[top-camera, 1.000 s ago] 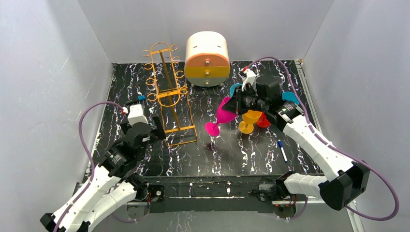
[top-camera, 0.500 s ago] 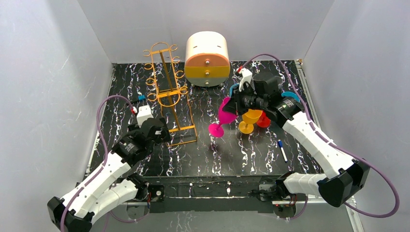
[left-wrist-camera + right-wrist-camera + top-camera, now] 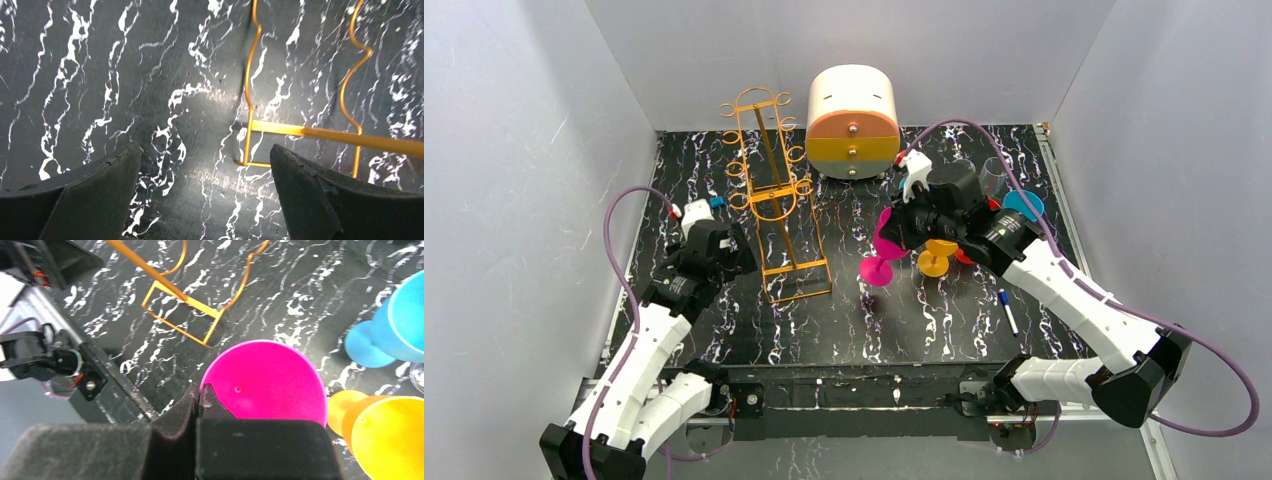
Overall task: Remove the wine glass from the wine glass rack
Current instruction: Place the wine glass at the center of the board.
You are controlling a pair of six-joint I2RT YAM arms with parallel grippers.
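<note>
The orange-gold wire wine glass rack [image 3: 774, 200] stands left of centre with nothing hanging on its rails. My right gripper [image 3: 904, 222] is shut on the rim of a magenta wine glass [image 3: 879, 262], held tilted to the right of the rack with its foot close to the table. In the right wrist view the fingers [image 3: 200, 395] pinch the magenta bowl's [image 3: 270, 380] edge. My left gripper [image 3: 736, 256] is open and empty beside the rack's base, whose corner [image 3: 300, 131] lies between the fingertips [image 3: 205, 175].
A yellow glass [image 3: 939, 255], a red glass [image 3: 970, 256], a blue glass [image 3: 1024, 203] and a clear glass [image 3: 992, 175] stand beside the right gripper. A white-and-orange round drawer box [image 3: 854, 120] stands at the back. A pen [image 3: 1007, 310] lies front right.
My right gripper has turned and tipped the magenta glass more upright. My left arm has swung its elbow right; its gripper stays by the rack base.
</note>
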